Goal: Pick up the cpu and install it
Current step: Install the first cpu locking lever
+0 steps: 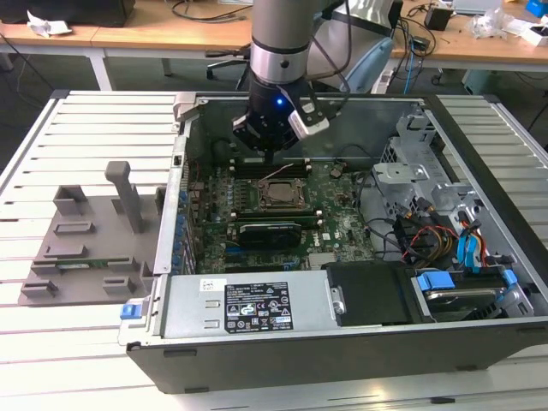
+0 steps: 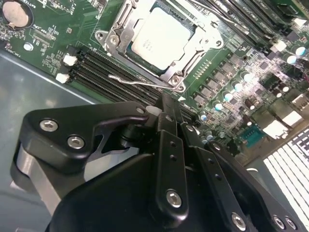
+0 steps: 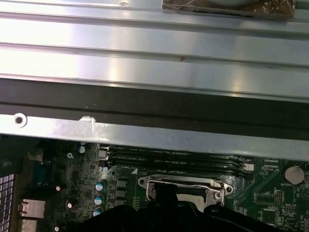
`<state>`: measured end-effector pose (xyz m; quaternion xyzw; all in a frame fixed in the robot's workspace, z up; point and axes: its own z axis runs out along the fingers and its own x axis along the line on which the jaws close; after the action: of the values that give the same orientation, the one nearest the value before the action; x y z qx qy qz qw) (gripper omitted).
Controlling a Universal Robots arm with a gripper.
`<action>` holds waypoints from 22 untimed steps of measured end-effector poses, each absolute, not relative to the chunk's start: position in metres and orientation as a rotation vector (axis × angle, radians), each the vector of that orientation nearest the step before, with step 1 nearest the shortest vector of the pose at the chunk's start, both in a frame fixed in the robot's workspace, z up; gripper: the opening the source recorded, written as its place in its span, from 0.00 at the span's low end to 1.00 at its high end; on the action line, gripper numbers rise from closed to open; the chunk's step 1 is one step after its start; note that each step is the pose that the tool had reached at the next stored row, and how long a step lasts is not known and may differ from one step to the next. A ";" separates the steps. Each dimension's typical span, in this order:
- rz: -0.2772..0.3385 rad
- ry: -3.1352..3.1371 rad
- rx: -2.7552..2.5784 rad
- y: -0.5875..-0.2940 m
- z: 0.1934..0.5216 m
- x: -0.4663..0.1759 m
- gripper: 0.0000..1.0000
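Observation:
The cpu (image 2: 161, 34) lies flat in the socket on the green motherboard (image 2: 43, 43), silvery top up, with the metal socket frame (image 2: 193, 60) around it. In the exterior view the cpu (image 1: 278, 193) sits mid-board inside the open computer case (image 1: 257, 342). My gripper (image 1: 271, 157) hangs just above the socket's far edge, over the memory slots. In the second wrist view the gripper (image 2: 166, 112) has its black fingers (image 2: 170, 145) together with nothing between them, a short way from the cpu. In the first wrist view the socket frame (image 3: 181, 183) peeks out over the dark gripper body.
A thin wire lever (image 2: 140, 81) lies beside the socket. A grey plastic tray (image 1: 94, 240) with upright posts rests on the slatted table at the exterior view's left. Drive cages and cables (image 1: 445, 231) crowd the case's right side. The case wall (image 3: 154, 130) runs close behind the memory slots (image 3: 174, 162).

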<state>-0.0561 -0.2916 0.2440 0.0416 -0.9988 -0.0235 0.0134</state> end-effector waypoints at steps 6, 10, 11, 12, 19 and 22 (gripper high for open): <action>-0.072 -3.111 0.145 -0.287 0.229 -0.054 0.11; -0.071 -3.110 0.146 -0.284 0.222 -0.054 0.11; -0.071 -3.110 0.146 -0.284 0.222 -0.054 0.11; -0.072 -3.110 0.146 -0.283 0.220 -0.054 0.11; -0.071 -3.110 0.150 -0.282 0.216 -0.050 0.11; -0.071 -3.110 0.150 -0.282 0.215 -0.044 0.11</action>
<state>-0.0444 -0.2821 0.2152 0.0482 -0.9985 -0.0229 0.0136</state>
